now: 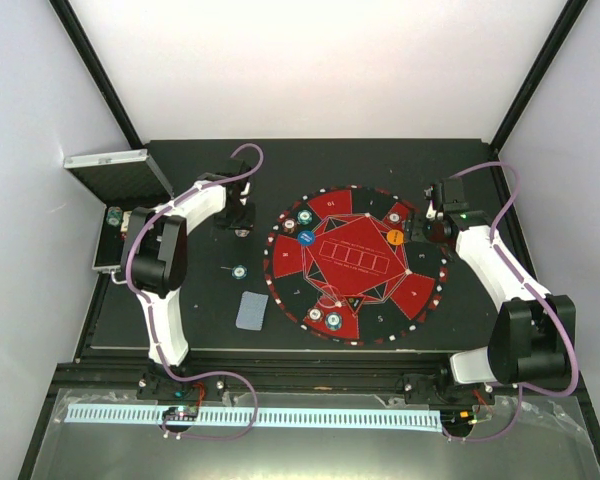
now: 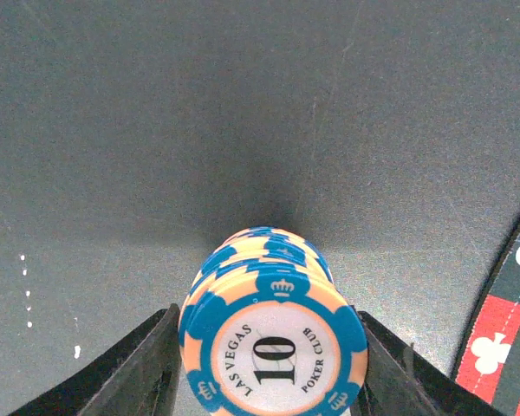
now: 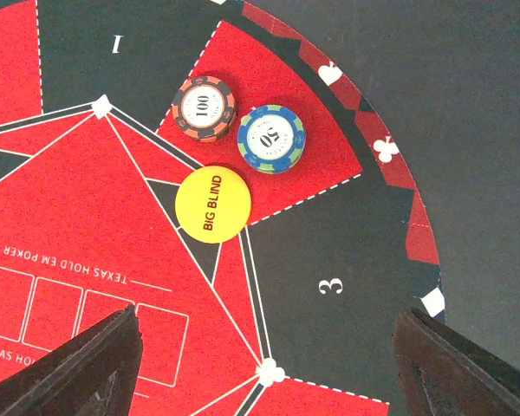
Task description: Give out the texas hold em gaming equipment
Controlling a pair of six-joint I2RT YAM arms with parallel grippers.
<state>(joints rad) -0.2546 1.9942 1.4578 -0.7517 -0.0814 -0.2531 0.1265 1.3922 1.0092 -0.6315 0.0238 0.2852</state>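
Note:
My left gripper point(image 2: 273, 386) is shut on a small stack of blue-and-cream "10" poker chips point(image 2: 273, 334), held on edge above the dark table. In the top view the left gripper point(image 1: 239, 228) is left of the round mat point(image 1: 420, 290). My right gripper point(image 3: 264, 364) is open and empty above the mat's black sector 3 point(image 3: 329, 286). Ahead of it lie a red-black "100" chip stack point(image 3: 204, 107), a blue-green "50" stack point(image 3: 270, 138) and a yellow "BIG BLIND" button point(image 3: 212, 204). In the top view, the right gripper point(image 1: 435, 226) is at the mat's right rim.
The mat also holds chip stacks at its upper left point(image 1: 302, 216) and bottom point(image 1: 334, 321), and a blue button point(image 1: 306, 238). A lone chip stack point(image 1: 239, 270) and a grey-blue card deck point(image 1: 251, 311) lie on the table. The open metal case point(image 1: 115, 190) stands far left.

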